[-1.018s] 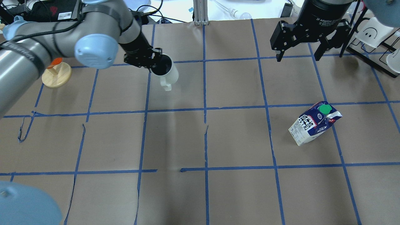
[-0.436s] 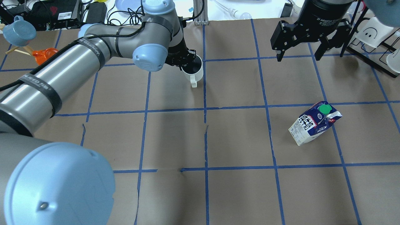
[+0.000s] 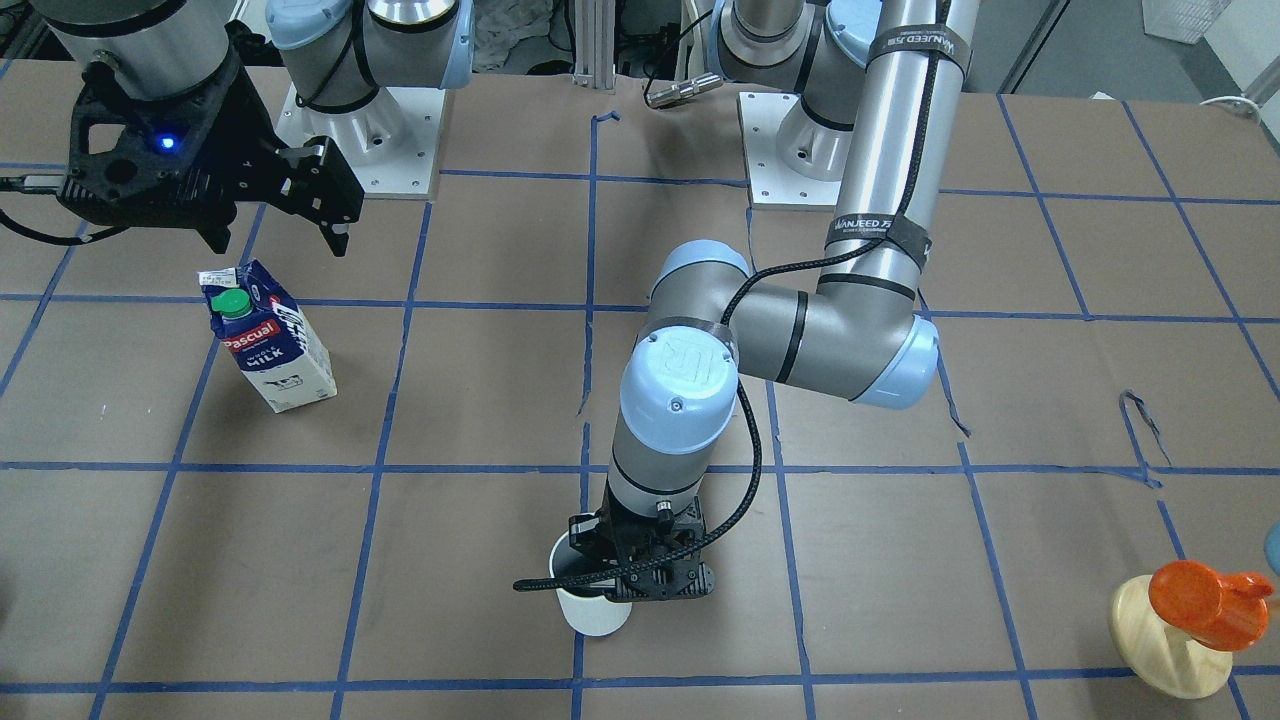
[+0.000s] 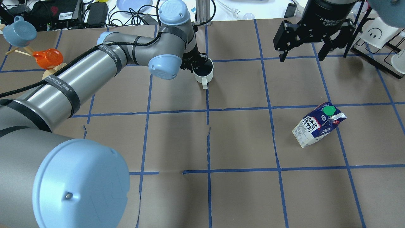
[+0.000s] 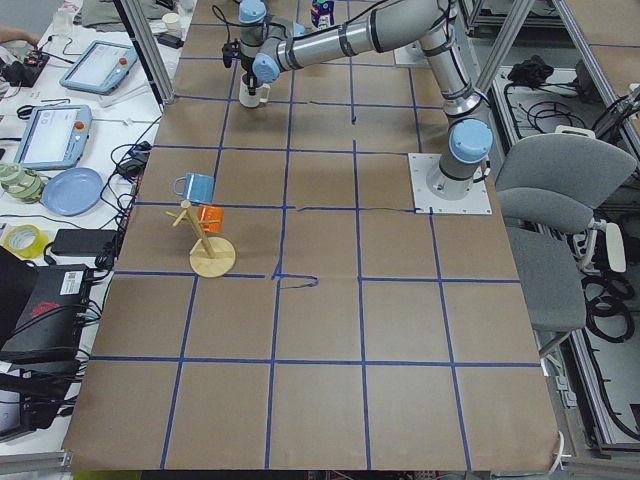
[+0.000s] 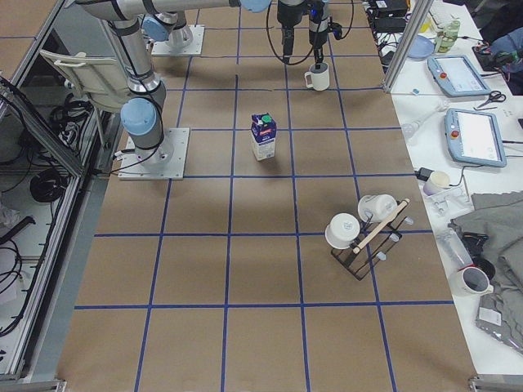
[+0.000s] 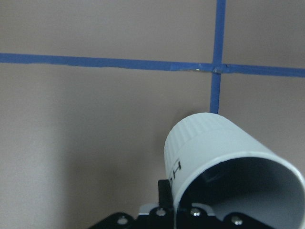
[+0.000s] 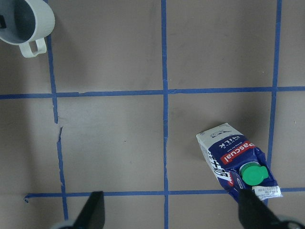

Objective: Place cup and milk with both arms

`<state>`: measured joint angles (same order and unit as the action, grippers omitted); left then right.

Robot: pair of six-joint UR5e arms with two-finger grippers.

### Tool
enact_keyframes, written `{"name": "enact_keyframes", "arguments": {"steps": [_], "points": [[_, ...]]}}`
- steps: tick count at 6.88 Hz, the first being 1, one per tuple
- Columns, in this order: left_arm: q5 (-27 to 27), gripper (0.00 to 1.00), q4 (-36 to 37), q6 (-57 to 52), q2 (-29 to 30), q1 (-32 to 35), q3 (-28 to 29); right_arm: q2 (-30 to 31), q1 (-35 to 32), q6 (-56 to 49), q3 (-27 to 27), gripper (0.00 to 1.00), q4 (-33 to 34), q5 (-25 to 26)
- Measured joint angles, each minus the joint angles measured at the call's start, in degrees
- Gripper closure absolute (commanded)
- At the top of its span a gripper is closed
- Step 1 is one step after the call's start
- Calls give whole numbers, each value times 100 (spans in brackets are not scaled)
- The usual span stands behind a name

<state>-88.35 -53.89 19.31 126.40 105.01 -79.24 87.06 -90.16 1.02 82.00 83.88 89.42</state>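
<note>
The white cup (image 4: pixel 204 72) with its dark inside is upright, handle towards the robot. My left gripper (image 4: pixel 196 66) is shut on its rim. The cup is at or just above the paper beside a blue tape crossing at the far middle of the table; which, I cannot tell. It also shows in the front view (image 3: pixel 590 605), the left wrist view (image 7: pixel 224 157) and the right wrist view (image 8: pixel 26 21). The milk (image 4: pixel 318 125) stands apart on the right side (image 3: pixel 268 340) (image 8: pixel 236 160). My right gripper (image 4: pixel 302 58) hangs open and empty high above the table, beyond the milk (image 3: pixel 275 240).
A wooden stand (image 4: pixel 47 68) with an orange cup (image 4: pixel 47 58) and a blue cup is at the far left (image 3: pixel 1190 600). A black rack (image 4: pixel 376 38) with white mugs is at the far right. Blue tape lines grid the brown paper.
My left arm has carried the cup to the right, from the left-middle square to the centre tape line. The right gripper and the milk have not moved.
</note>
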Motion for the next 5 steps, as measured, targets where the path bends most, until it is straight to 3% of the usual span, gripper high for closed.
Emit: {"name": "enact_keyframes", "arguments": {"steps": [3,5], "points": [[10,0,-223,-433,-396,-226,251,-68,429,-1289,418,0,42,134],[-28,0,-1263,-1347,-1121,-793,291,-71,1019,-2381,1162,0,507,260]]}}
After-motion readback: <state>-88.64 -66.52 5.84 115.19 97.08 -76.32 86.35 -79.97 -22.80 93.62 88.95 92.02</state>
